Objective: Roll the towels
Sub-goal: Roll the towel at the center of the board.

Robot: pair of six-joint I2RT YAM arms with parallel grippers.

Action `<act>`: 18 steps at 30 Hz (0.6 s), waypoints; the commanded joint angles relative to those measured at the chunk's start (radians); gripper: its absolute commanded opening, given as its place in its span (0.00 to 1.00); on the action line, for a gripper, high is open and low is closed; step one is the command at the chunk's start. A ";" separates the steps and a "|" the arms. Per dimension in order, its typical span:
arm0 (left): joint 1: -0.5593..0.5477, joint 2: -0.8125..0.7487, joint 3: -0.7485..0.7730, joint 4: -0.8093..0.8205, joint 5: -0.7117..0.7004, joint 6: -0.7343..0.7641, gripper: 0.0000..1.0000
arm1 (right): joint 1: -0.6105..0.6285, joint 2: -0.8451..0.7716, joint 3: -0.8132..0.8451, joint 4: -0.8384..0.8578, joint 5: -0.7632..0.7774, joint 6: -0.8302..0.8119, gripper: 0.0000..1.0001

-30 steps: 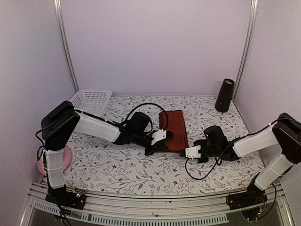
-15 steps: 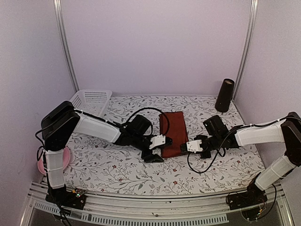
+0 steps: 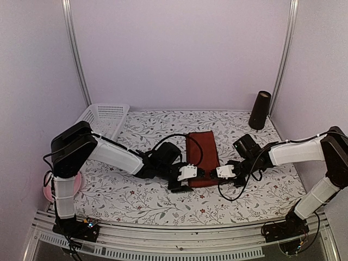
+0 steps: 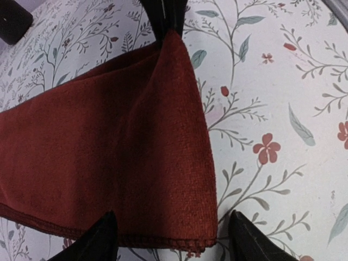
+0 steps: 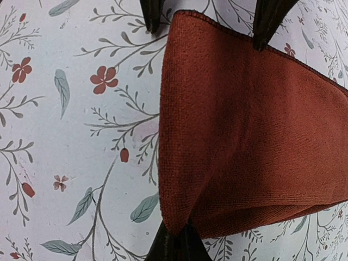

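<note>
A dark red-maroon towel (image 3: 200, 157) lies folded in a long strip on the flowered tablecloth, running away from me. My left gripper (image 3: 196, 175) is at its near end, open. In the left wrist view its gripper (image 4: 174, 240) has the towel (image 4: 109, 147) hem lying between the two spread fingertips. My right gripper (image 3: 211, 173) meets that end from the right. In the right wrist view this gripper (image 5: 179, 242) is shut on the towel (image 5: 244, 125) corner, which bunches into it. The left arm's fingers (image 5: 150, 13) show at the top of that view.
A white slotted basket (image 3: 106, 117) stands at the back left and a dark cone-shaped cup (image 3: 260, 110) at the back right. A pink plate (image 3: 45, 188) sits at the table's left edge. Black cables (image 3: 231, 194) loop by both wrists.
The left gripper went from shut to open and slid to the towel's near hem. The right arm shifted only a little and now pinches the near right corner.
</note>
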 commanded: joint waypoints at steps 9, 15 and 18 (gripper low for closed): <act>-0.022 0.028 -0.013 0.003 -0.042 0.025 0.18 | -0.036 0.033 0.072 -0.124 -0.019 -0.059 0.03; 0.000 -0.006 0.009 -0.085 0.014 0.008 0.00 | -0.043 0.025 0.135 -0.243 -0.001 -0.134 0.03; 0.022 -0.025 0.022 -0.125 0.081 -0.008 0.00 | -0.043 0.053 0.194 -0.323 -0.009 -0.169 0.04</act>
